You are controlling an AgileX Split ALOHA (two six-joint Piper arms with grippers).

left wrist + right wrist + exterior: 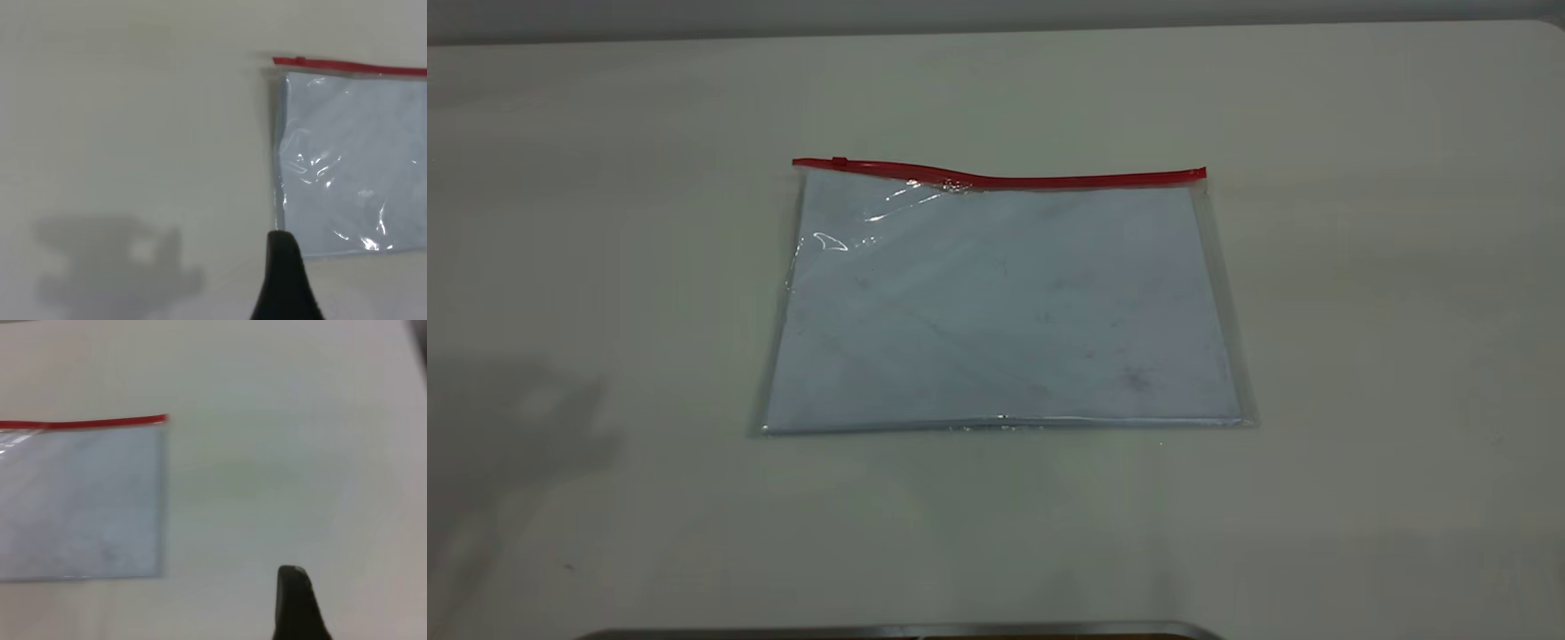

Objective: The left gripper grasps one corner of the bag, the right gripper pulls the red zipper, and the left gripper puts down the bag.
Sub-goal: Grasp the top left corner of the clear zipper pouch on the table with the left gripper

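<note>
Bag [1005, 302]: clear glossy plastic, wrinkled; red zipper [996, 178] plastic; table [1387, 267] matt, perhaps laminate.

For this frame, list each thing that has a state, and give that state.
bag: lying flat on the table, held by neither gripper.
red zipper: along the far edge, its slider tab near the left end.
left gripper: above the table beside the bag, not touching it.
right gripper: above bare table, clear of the bag.
</note>
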